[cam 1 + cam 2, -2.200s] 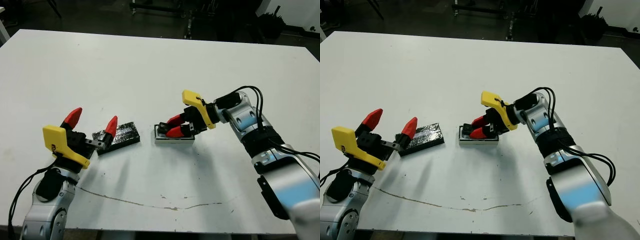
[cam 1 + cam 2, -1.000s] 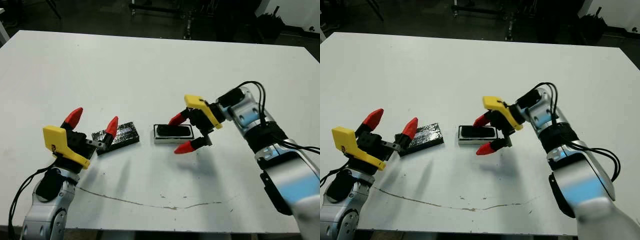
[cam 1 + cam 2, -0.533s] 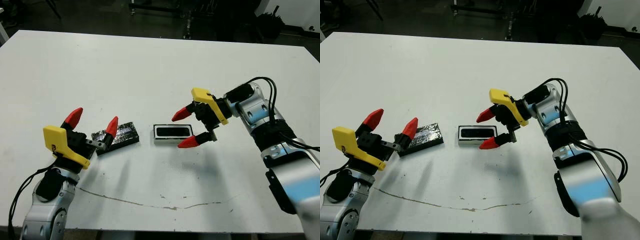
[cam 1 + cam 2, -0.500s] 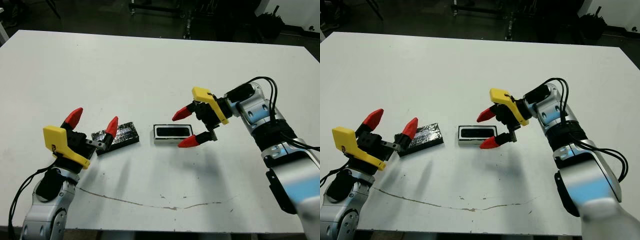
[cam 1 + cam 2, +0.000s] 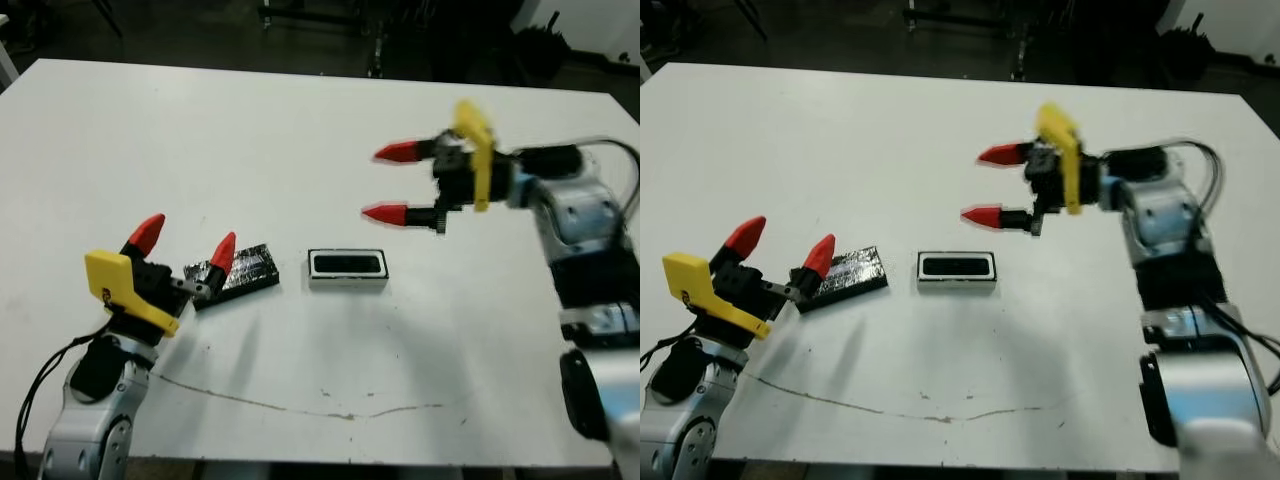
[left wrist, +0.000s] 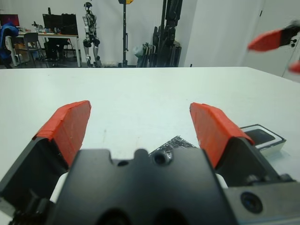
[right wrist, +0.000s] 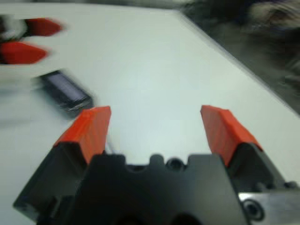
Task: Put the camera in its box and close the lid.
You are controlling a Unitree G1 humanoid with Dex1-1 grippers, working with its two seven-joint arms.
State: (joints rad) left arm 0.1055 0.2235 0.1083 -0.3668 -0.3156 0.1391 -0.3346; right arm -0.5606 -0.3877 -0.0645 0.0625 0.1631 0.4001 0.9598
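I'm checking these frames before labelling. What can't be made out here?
- Lid: near end hidden behind the left gripper in the eye views.
- Whether the camera sits fully flat in the box: too small.
- Box in the right wrist view: blurred.

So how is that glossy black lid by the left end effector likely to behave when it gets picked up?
The lid looks like a flat rigid slab, so it probably stays stiff. Lying flat on the table, it offers only thin edges, so gripping may be fiddly. Its glossy, wrinkled surface suggests a film wrap that could slip against the fingertips. It seems light for its size.
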